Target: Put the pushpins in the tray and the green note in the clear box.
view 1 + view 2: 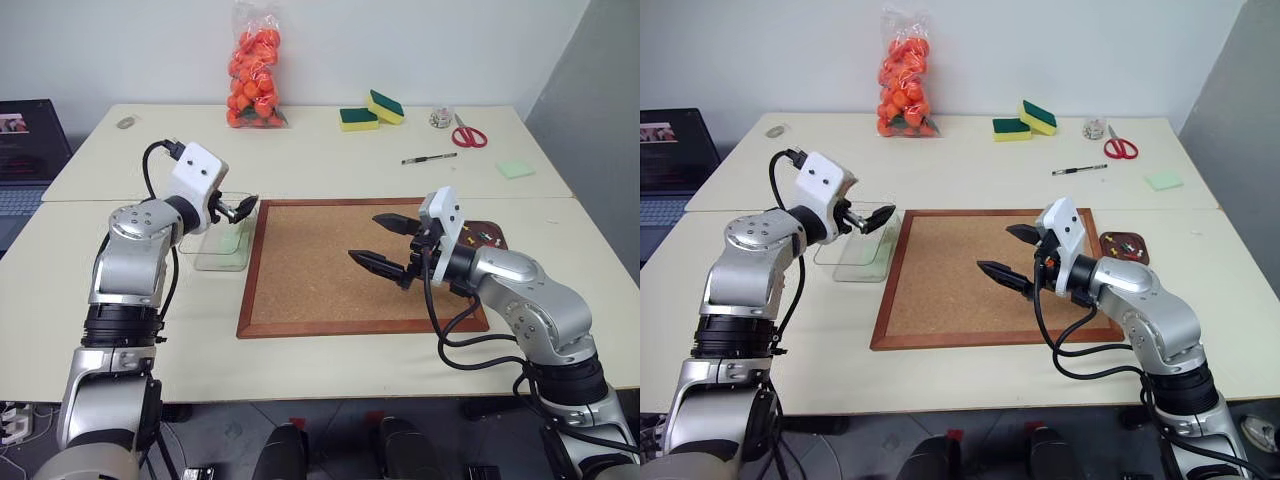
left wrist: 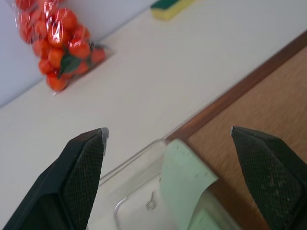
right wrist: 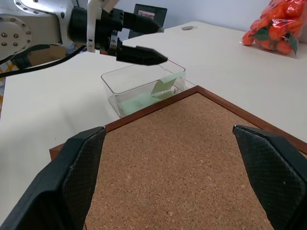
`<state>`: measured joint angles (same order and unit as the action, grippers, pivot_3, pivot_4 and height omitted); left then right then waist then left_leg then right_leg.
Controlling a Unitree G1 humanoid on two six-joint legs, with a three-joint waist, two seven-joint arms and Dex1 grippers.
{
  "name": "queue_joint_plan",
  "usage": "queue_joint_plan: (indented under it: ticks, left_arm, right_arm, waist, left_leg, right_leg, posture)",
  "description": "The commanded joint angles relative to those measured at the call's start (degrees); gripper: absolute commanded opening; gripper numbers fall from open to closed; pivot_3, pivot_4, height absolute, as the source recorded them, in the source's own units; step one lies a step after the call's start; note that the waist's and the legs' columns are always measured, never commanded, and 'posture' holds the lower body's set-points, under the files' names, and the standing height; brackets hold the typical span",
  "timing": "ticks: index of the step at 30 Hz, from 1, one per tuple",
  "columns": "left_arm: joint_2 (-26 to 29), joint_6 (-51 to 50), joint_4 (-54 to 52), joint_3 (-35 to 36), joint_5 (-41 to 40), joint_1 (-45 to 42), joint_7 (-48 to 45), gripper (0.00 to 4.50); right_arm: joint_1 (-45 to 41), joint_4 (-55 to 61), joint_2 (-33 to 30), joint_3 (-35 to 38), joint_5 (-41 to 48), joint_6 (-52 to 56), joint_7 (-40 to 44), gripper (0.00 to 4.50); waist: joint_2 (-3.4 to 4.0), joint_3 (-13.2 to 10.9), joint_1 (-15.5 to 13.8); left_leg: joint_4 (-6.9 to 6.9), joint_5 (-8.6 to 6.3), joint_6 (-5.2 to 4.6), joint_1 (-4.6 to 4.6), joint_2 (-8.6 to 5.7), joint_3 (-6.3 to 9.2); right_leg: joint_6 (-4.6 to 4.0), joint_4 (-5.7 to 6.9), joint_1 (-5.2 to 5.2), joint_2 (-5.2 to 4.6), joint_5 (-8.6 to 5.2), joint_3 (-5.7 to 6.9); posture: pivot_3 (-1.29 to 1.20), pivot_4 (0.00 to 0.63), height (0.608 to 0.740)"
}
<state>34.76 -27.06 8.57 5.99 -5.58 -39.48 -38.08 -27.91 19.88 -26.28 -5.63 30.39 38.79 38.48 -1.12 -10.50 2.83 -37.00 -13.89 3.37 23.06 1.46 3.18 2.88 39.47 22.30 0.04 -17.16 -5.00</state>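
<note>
I have the left gripper (image 1: pixel 243 208) hovering just above the clear box (image 1: pixel 222 256), its fingers spread wide and holding nothing. The green note (image 3: pixel 165 84) already lies inside that box: in the right wrist view it leans against the wall nearest the cork board (image 1: pixel 340 290), one end curled up over the rim, and a paler green patch shows on the box floor beside it. From the left fingers the note lies straight ahead and below, between the two tips, with its long axis running roughly along the line the fingers point.

The right gripper (image 1: pixel 388 245) hangs over the middle of the cork board, fingers released and empty. The tray (image 1: pixel 1123 245) sits just off the board's right edge, at about three o'clock from that gripper and close behind its wrist; in the right eye view I can make out small pushpins (image 1: pixel 1126 242) with coloured heads resting in it. I judge the right arm much the nearer to the tray, the left to the box.

The left wrist view shows me the note's curled top edge and the box's rounded corner up close, which the head views blur into glare. The head views alone give me the tray.
</note>
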Motion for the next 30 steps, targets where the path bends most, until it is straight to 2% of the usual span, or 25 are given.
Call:
queue_joint_plan:
  ticks: [1, 3, 6, 12, 15, 22, 30]
  left_arm:
    - [-0.6, -5.2, -8.7, 2.0, -9.5, 0.7, -6.1, 4.31]
    - [-0.8, -4.9, -11.8, 0.9, -11.4, 2.7, -8.4, 4.31]
    - [-1.3, -0.8, -12.1, -2.4, -9.2, 5.2, -8.5, 4.31]
    - [-8.2, 0.9, -11.2, -4.1, -11.4, 5.7, -6.6, 4.31]
    - [-9.8, 2.4, -11.9, -7.9, -10.7, 8.2, -8.9, 4.31]
    - [-7.3, 4.0, -12.4, -11.5, -10.2, 13.1, -13.6, 4.31]
    - [-4.6, 4.1, -16.1, -11.1, -10.9, 18.8, -14.6, 4.31]
  right_arm:
    - [1.9, 3.6, -1.4, 2.4, -0.4, -3.9, 1.2, 4.5]
    - [3.8, 4.8, -2.4, 3.4, -0.7, -5.0, 1.2, 4.5]
    - [7.5, 6.6, -3.5, 4.9, -1.2, -6.1, 0.3, 4.5]
    - [15.8, 9.9, -4.3, 6.1, -6.1, -9.7, -3.6, 4.5]
    - [19.1, 10.5, -3.8, 6.5, -7.6, -9.7, -5.9, 4.5]
    - [19.5, 7.0, -1.8, 6.9, -10.2, -10.6, -9.7, 4.5]
    - [21.4, 5.5, -1.4, 7.1, -8.8, -13.2, -6.1, 4.5]
  waist:
    - [0.0, 0.0, 0.0]
    - [0.0, 0.0, 0.0]
    - [0.0, 0.0, -0.1]
    - [-0.02, 0.0, -0.6]
    - [-0.01, 0.0, -0.6]
    - [-0.01, 0.0, -0.3]
    - [-0.01, 0.0, -0.5]
  left_leg:
    - [0.0, 0.0, 0.0, 0.0, -0.01, 0.0]
    - [0.01, 0.0, 0.0, 0.0, -0.01, -0.01]
    - [0.03, 0.0, 0.01, -0.03, 0.0, -0.01]
    - [-0.03, 0.0, 0.01, -0.05, -0.02, -0.06]
    - [0.0, 0.0, 0.01, -0.07, -0.01, -0.09]
    - [0.01, 0.0, 0.01, -0.14, 0.0, -0.12]
    - [0.03, 0.0, 0.01, -0.12, 0.0, -0.12]
  right_leg:
    - [0.0, -0.01, -0.01, 0.0, 0.0, 0.01]
    - [0.0, -0.02, -0.01, 0.0, 0.0, -0.01]
    - [0.0, -0.05, -0.04, -0.02, 0.0, -0.02]
    - [0.0, -0.01, -0.06, 0.0, 0.0, -0.06]
    - [0.0, -0.02, -0.05, 0.01, 0.0, -0.1]
    - [-0.01, 0.02, -0.06, 0.04, -0.01, -0.14]
    - [-0.02, -0.03, -0.07, 0.04, -0.02, -0.14]
  posture:
    - [0.0, 0.15, 0.74]
    - [0.0, 0.15, 0.74]
    - [0.0, 0.15, 0.74]
    - [0.0, 0.15, 0.74]
    - [0.0, 0.15, 0.74]
    - [0.0, 0.15, 0.74]
    - [0.0, 0.15, 0.74]
